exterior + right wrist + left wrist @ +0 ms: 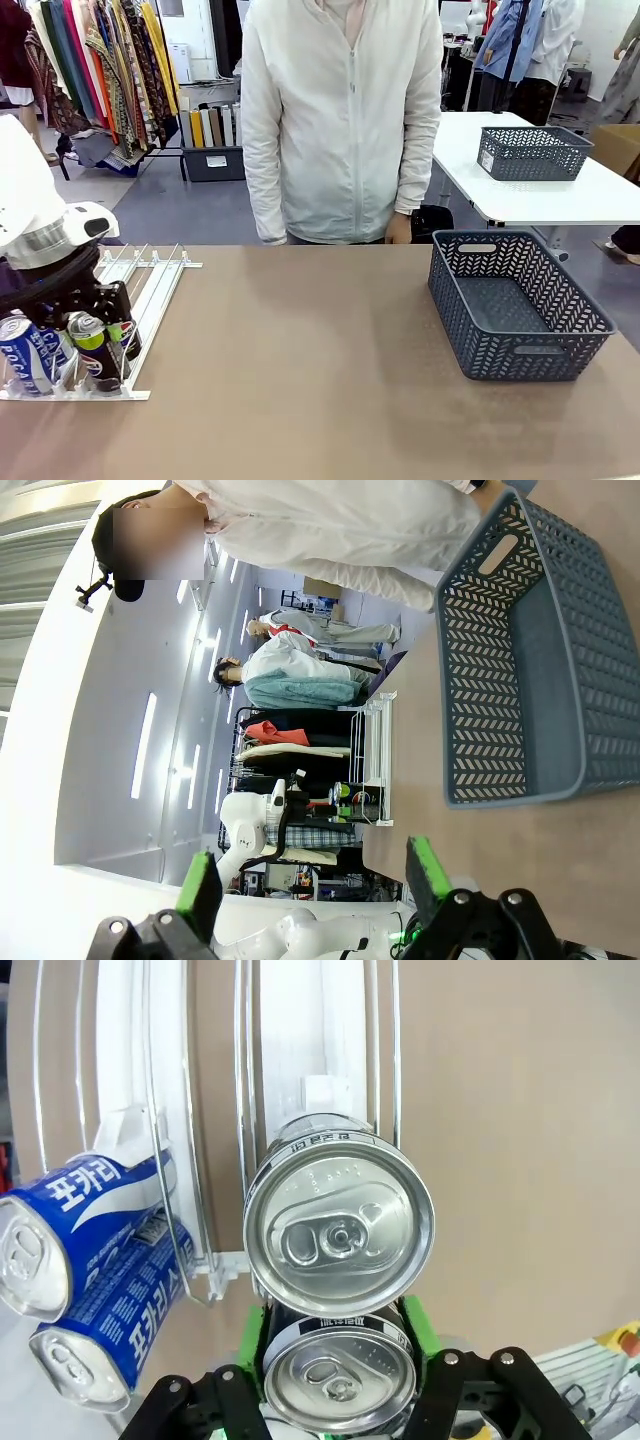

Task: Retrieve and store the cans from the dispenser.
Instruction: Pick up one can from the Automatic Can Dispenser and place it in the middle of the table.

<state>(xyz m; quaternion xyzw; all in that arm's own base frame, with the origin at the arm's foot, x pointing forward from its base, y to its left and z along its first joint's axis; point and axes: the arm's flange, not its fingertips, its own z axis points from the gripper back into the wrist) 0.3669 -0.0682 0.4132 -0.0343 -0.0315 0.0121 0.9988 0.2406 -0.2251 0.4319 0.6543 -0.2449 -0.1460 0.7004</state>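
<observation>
Cans (25, 362) sit at the low near end of the dispenser (155, 290), at the counter's (300, 350) left edge. There are two blue ones in the outer lane and a dark, green-marked pair in the lane beside them.

Step in hand: the first pick. The left gripper (335, 1360) is down over that lane. Its green pads (250, 1345) lie against both flanks of the front can (340, 1385) — it looks clamped, and the can is not yet lifted out. A second can (340, 1225) rests directly behind it, touching, with the white pusher (325, 1090) up-lane.

The right gripper (312, 880) hangs wide open with nothing between its fingers, looking toward the basket (530, 355).

Containers: the basket stands at the counter's right side, well apart from the dispenser, and is empty. No can is stored so far, so the task is barely begun.

Next move, as I judge it: lift straight up to clear the front stop and side rails. Expect the rear can to roll down into the vacated slot. Then carry the can across the counter to the basket, or hand it over mid-counter to the open right gripper.
</observation>
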